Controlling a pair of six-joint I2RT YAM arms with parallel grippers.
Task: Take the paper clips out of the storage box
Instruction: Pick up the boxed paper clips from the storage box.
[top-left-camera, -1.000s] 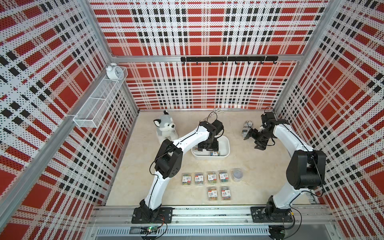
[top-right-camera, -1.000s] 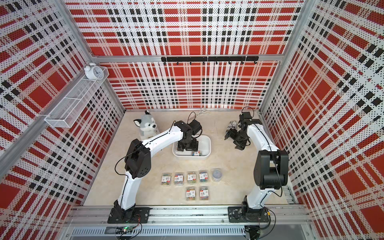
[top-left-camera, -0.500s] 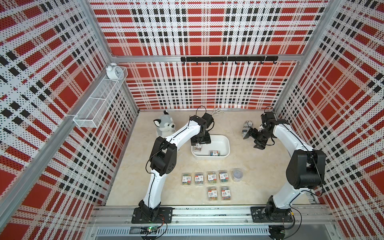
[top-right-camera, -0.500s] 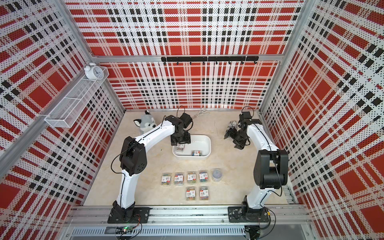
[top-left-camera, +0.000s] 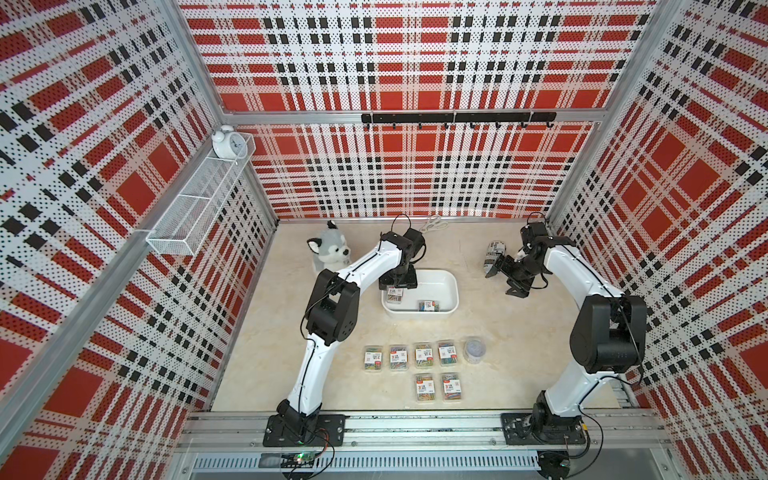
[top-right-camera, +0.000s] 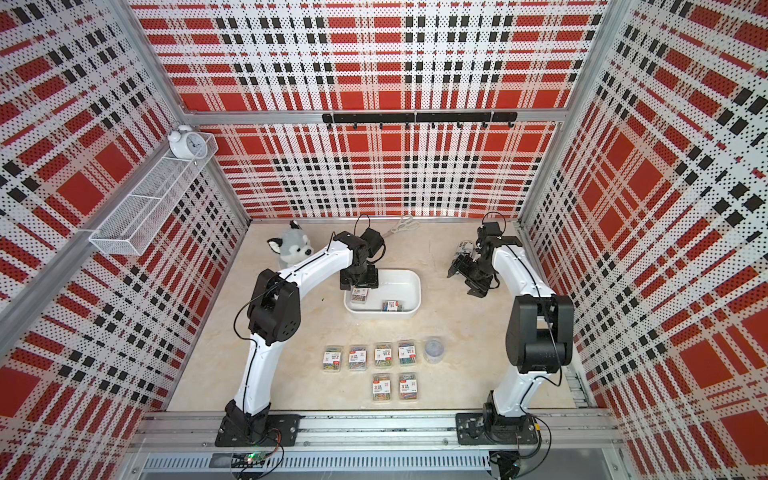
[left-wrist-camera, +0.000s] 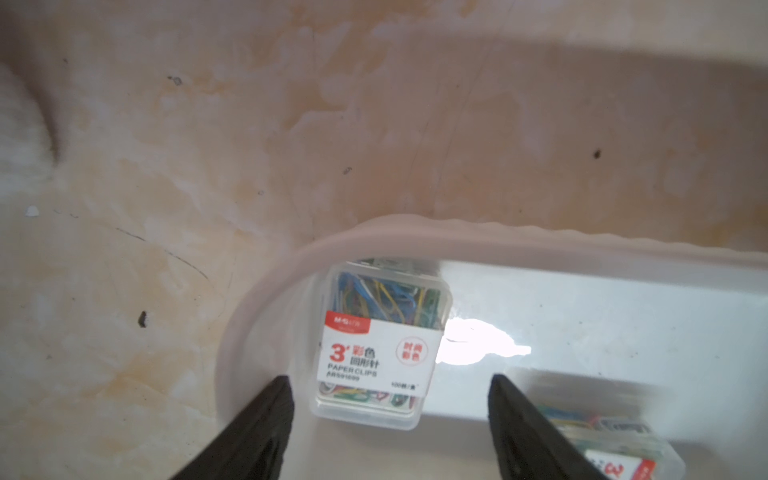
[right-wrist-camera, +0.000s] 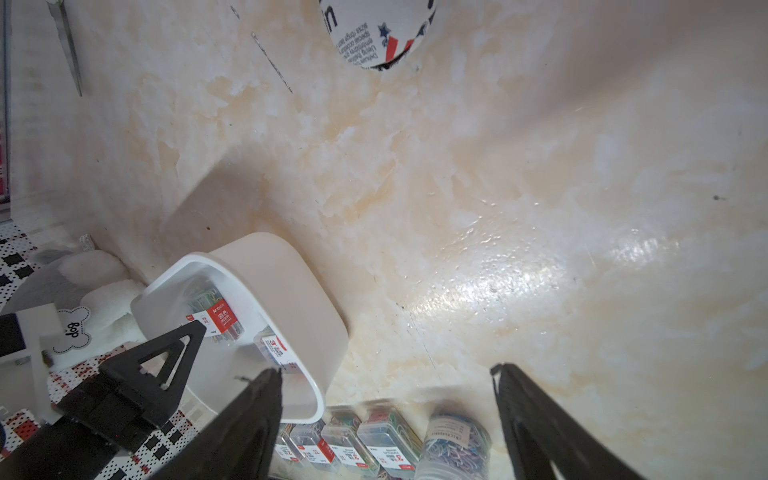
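The white storage box (top-left-camera: 452, 277) (top-right-camera: 415, 283) holds two clear cases of paper clips (top-left-camera: 395, 294) (top-right-camera: 392, 306). My left gripper (top-left-camera: 397, 283) (left-wrist-camera: 390, 380) hangs open over the box's left end. One labelled case (left-wrist-camera: 380, 345) lies in that corner, just ahead of the fingertips (left-wrist-camera: 282, 388) and untouched. Several more cases (top-left-camera: 423, 355) and a round tub (top-left-camera: 474, 349) (right-wrist-camera: 453, 440) lie on the table in front. My right gripper (top-left-camera: 500, 283) (right-wrist-camera: 386, 374) is open and empty at the back right.
A black-and-white printed cylinder (top-left-camera: 494, 253) (right-wrist-camera: 374, 33) lies just behind the right gripper. A plush dog (top-left-camera: 330, 249) sits left of the box, and scissors (top-left-camera: 434, 225) lie by the back wall. On the left wall hangs a wire basket (top-left-camera: 195, 208) with a clock (top-left-camera: 226, 143).
My left gripper shifted from the box's middle to its left end and narrowed slightly. The right arm stayed put.
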